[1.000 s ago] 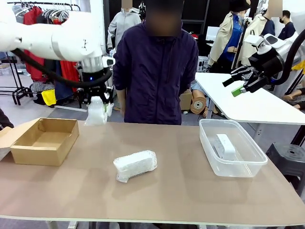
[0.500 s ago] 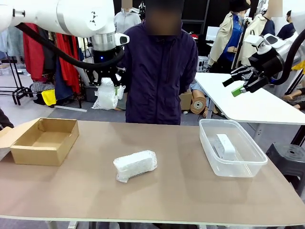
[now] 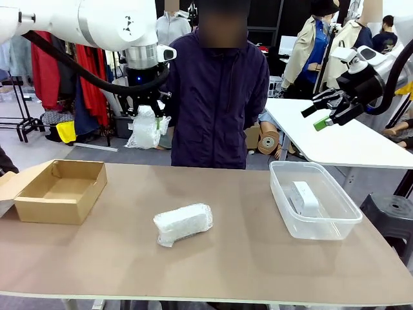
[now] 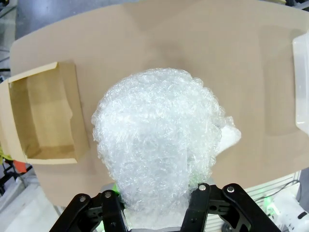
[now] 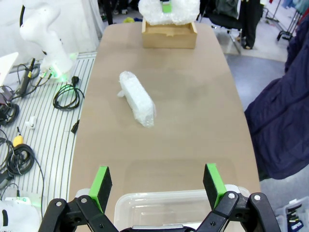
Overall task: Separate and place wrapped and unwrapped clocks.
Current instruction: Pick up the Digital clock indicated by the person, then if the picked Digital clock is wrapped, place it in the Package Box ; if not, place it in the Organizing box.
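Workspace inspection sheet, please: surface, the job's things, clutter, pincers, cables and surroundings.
Surface: brown table, no spills seen.
Job's things: lying bubble-wrapped bundle mid-table; held bubble-wrapped bundle high in the air; bare white block inside the clear plastic tub; cardboard box open, looks empty.
Clutter: nothing seen.
Pincers: left pincer shut on the held bubble-wrapped bundle; right pincer open, raised at the tub's end of the table.
Cables: black cable along the left arm; loose floor cables beside the table.
Surroundings: person in a dark jacket at the far edge; white side table; hanging clothes.
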